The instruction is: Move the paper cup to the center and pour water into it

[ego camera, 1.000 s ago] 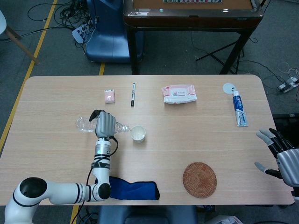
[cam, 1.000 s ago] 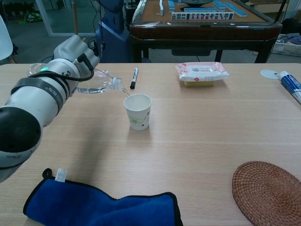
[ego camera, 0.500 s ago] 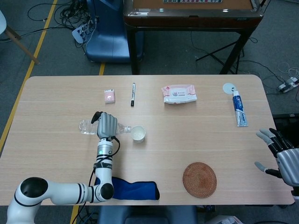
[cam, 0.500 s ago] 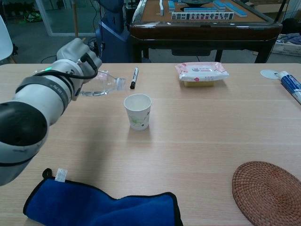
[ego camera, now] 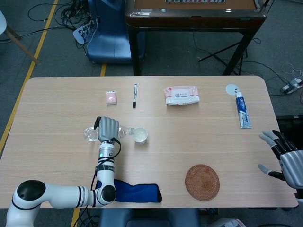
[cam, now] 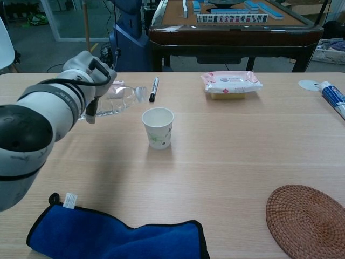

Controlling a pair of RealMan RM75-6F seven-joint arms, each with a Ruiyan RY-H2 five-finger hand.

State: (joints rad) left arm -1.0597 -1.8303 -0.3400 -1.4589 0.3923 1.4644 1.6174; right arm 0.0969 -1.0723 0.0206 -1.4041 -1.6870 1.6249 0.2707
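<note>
Since the earlier frames the water bottle [cam: 119,99] has swung back from its slight downward tilt beside the paper cup [cam: 158,128]; its neck now lies level or slightly raised, mouth pointing at the cup from the left, not over the rim. The left hand [ego camera: 108,128] has drawn slightly toward the near edge of the tabletop [ego camera: 227,142] with it.

Left hand: fingers wrapped around the clear bottle's body, holding it on its side above the wood. Chest view shows the bottle [ego camera: 124,132] mouth just left of the cup and above its rim height.

Paper cup [ego camera: 139,135]: upright, white with a faint green print, standing a little left of the tabletop's middle. Whether it holds water cannot be told from either view.

Right hand [ego camera: 283,155]: at the right edge, off the near right corner, fingers spread apart, holding nothing.

Along the far edge, left to right: small pink box [ego camera: 110,97], black pen [ego camera: 135,95], pack of wipes [ego camera: 181,94], toothpaste tube [ego camera: 243,112] with a white disc [ego camera: 232,88] at its far end. Round woven coaster [ego camera: 202,181] sits near the near edge, right of centre. Blue cloth [cam: 118,234] lies at the near edge, left of the coaster.
</note>
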